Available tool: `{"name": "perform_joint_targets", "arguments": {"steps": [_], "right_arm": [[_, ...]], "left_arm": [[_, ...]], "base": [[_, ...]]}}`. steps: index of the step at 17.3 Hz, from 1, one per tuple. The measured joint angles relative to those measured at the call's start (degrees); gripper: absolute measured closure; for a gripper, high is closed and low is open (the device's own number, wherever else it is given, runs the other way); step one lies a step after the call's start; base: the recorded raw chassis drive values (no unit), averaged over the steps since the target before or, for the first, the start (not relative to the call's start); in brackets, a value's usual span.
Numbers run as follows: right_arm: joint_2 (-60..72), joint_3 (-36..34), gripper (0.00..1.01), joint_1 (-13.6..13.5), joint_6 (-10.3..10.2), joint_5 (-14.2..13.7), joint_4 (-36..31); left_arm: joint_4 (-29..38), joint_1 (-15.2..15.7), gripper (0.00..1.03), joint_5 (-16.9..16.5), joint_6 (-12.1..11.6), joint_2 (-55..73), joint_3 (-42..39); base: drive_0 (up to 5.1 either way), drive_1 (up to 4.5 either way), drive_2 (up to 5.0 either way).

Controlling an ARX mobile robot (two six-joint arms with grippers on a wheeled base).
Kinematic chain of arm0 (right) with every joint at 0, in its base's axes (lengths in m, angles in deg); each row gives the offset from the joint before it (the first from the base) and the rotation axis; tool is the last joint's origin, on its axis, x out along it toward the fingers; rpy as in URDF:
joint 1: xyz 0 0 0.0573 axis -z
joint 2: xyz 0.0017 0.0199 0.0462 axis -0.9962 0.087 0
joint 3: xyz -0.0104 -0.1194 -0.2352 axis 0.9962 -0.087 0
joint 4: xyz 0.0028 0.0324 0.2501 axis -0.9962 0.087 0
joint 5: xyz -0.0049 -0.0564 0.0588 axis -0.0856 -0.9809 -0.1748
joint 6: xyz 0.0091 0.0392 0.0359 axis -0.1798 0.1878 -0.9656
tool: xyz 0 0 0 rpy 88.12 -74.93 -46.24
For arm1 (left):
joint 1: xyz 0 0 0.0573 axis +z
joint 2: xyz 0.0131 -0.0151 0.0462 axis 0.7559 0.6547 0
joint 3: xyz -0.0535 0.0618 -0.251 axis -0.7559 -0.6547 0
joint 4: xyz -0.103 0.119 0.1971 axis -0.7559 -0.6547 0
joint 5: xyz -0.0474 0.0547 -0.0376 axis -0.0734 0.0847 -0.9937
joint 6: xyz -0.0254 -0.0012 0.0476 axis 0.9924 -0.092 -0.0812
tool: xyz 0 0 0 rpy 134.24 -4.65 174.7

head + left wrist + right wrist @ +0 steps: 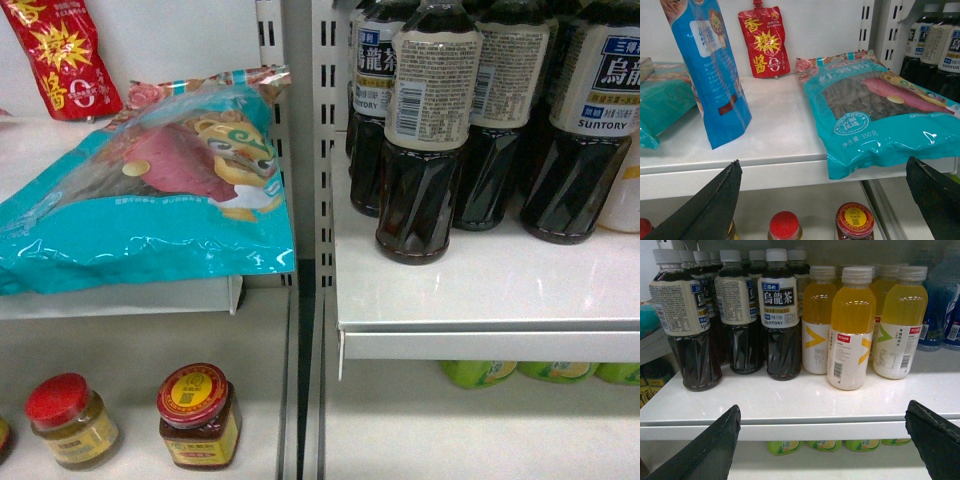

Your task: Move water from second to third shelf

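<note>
Water bottle with green label: not in any view. Nearest candidate is the blue-tinted bottles point(942, 305) at the far right of the right wrist view, label unreadable, so I can't confirm.

Handling, if it's a full ribbed PET bottle: probably heavy-ish, with a slick wall that gives under squeeze. Grab mid-body on the ribs, not the cap.

Left gripper point(822, 161): fingers spread wide, empty. Right gripper point(822, 405): same.

Readable:
- "SUNTORY 烏龍茶" on the dark tea bottles point(781, 315)
- "350克" on the teal bag point(880, 115)
- "香辣酱" on the red pouch point(763, 42)

Yellow drink bottles point(852, 330) stand beside the tea.
</note>
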Motion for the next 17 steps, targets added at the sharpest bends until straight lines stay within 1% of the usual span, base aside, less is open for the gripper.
{"name": "perform_joint_targets", "arguments": {"steps": [17], "right_arm": [[0.0, 0.0, 0.03, 0.0, 0.0, 0.0, -0.02]], "left_arm": [[0.02, 0.0, 0.05, 0.0, 0.0, 0.0, 0.0]], "base": [[0.0, 0.0, 0.0]]}}
